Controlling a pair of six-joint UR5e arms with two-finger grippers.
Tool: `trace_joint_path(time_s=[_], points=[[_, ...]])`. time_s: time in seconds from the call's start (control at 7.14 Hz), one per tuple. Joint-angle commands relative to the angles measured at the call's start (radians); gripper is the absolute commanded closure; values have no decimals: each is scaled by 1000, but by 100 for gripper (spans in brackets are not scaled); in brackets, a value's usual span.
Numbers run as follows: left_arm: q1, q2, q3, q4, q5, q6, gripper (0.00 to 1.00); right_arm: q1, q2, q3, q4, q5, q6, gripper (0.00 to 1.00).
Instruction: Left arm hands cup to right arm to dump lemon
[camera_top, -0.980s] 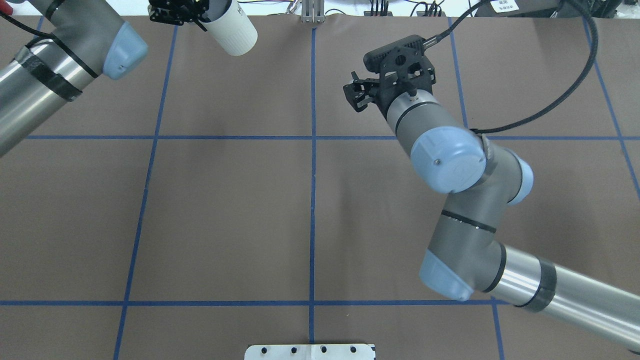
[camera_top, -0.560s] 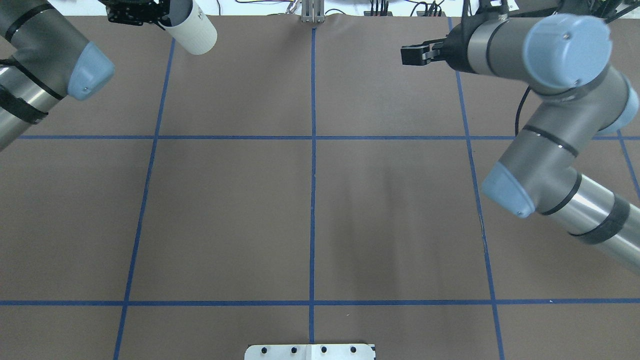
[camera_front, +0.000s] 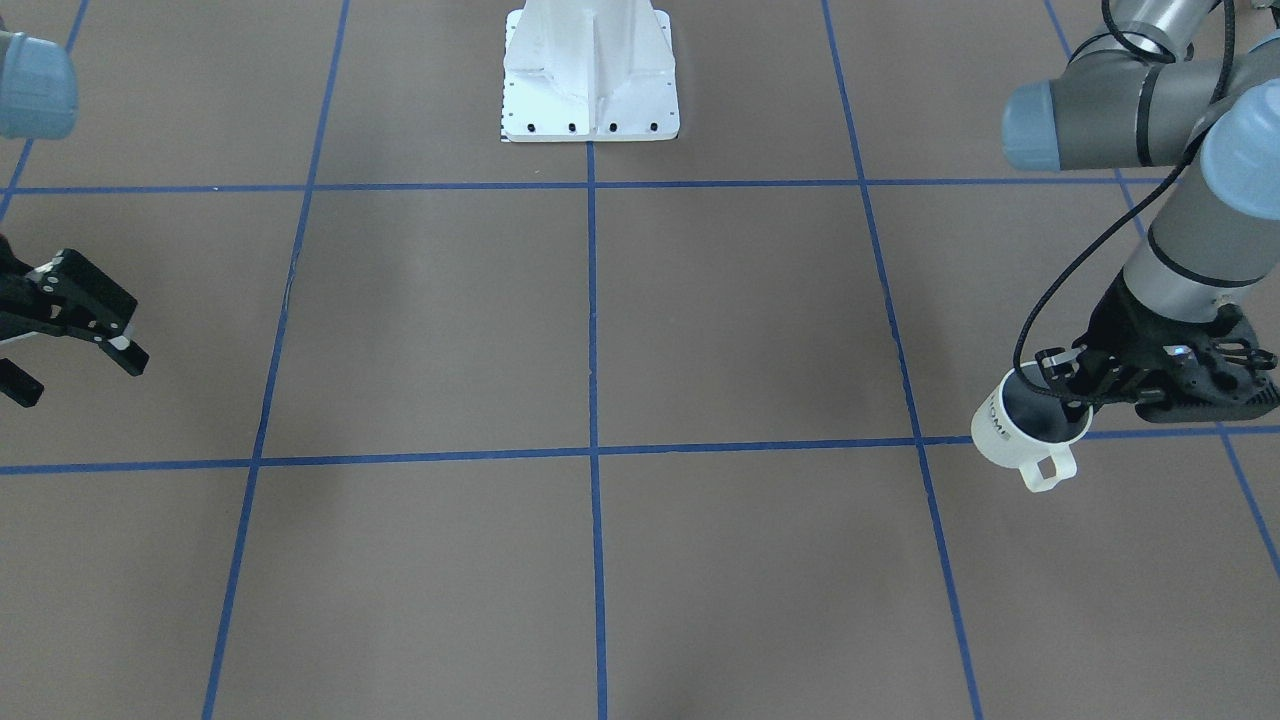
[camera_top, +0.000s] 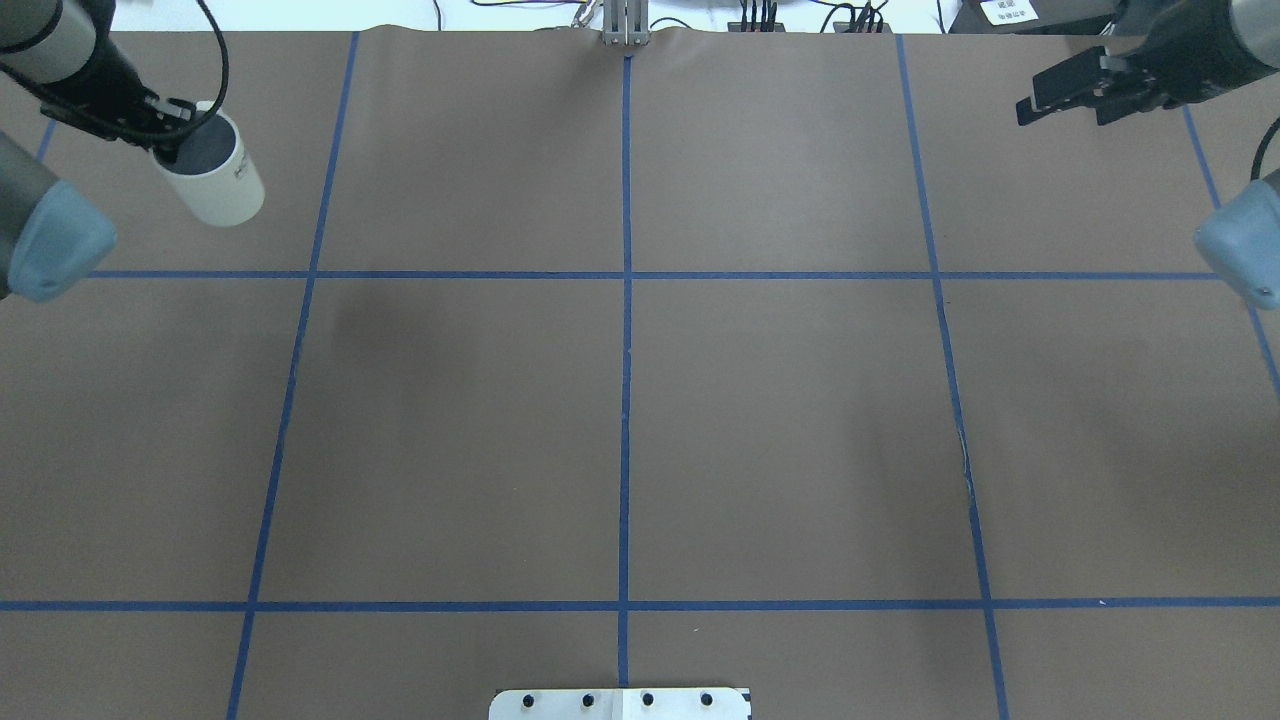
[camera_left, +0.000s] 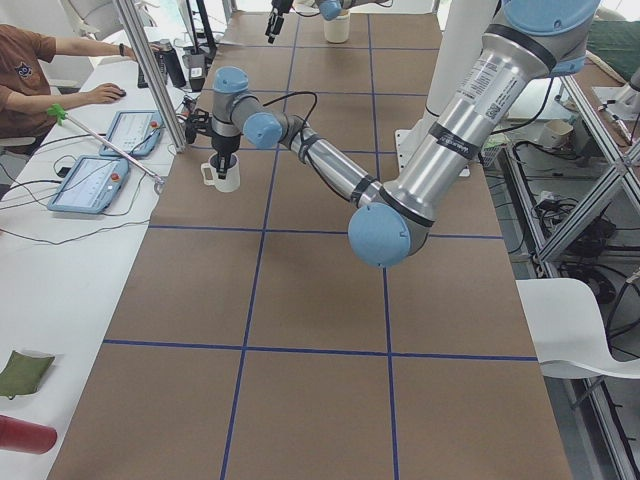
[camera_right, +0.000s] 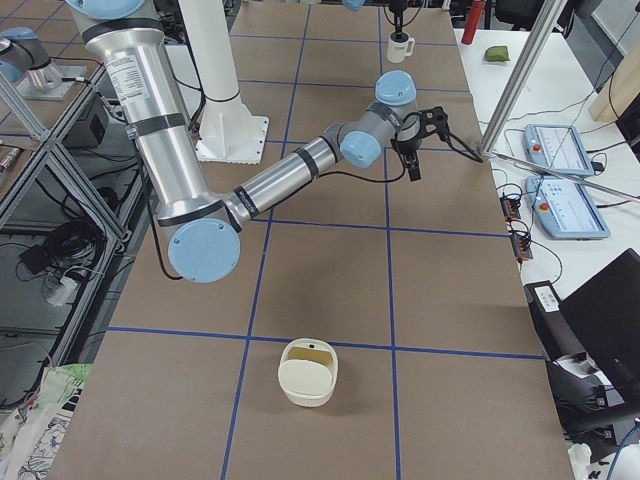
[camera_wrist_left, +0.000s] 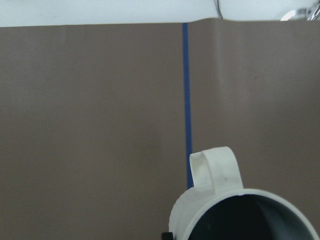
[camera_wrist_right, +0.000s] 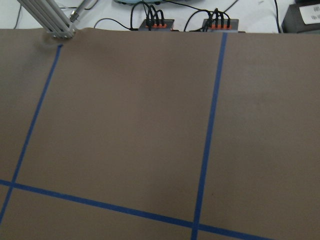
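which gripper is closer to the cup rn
Left. The left gripper grips the cup by its rim; the right gripper hangs open at the opposite side of the table, far from it.

My left arm (camera_front: 1190, 240) stretches to the table's far left corner, wrist pointing down. My left gripper (camera_front: 1078, 392) is clamped on the rim of the cup (camera_front: 1000, 428). My right arm (camera_top: 1240, 40) reaches the far right corner, my right gripper (camera_top: 1038, 98) pointing mostly down with its jaws apart.
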Motion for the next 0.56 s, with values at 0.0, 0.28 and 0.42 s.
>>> trace_joint_path(time_s=[0.0, 0.28, 0.42], points=[[1, 197, -60, -12, -6, 128, 100, 44, -84, 35, -142, 99, -107, 0], [1, 382, -82, -236, -114, 84, 100, 66, -182, 115, -255, 99, -257, 0], [4, 414, -82, -298, -162, 0, 100, 88, -190, 126, -335, 99, -356, 0]])
